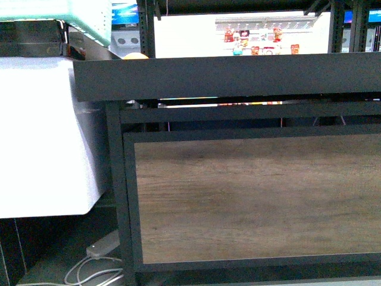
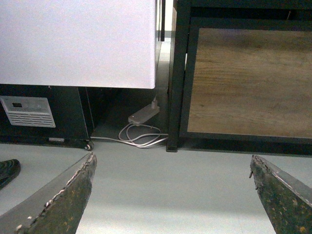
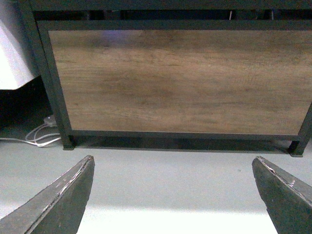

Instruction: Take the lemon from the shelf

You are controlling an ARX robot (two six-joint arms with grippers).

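Note:
The shelf is a black metal stand with a dark raised-rim tray (image 1: 226,74) and a brown wood-grain panel (image 1: 256,196) right in front of me. The lemon is not clearly in view; only a small yellow rounded top (image 1: 136,55) peeks over the tray rim, and I cannot tell what fruit it is. Neither arm shows in the front view. My left gripper (image 2: 172,157) is open and empty, low over the grey floor, facing the stand's corner post (image 2: 176,78). My right gripper (image 3: 173,158) is open and empty, facing the wood panel (image 3: 180,80).
A white cabinet (image 1: 41,131) stands close on the left of the stand, also in the left wrist view (image 2: 78,41). A white power strip with cable (image 2: 144,114) lies on the floor between them. A green crate (image 1: 77,15) sits above. Small colourful packages hang far behind.

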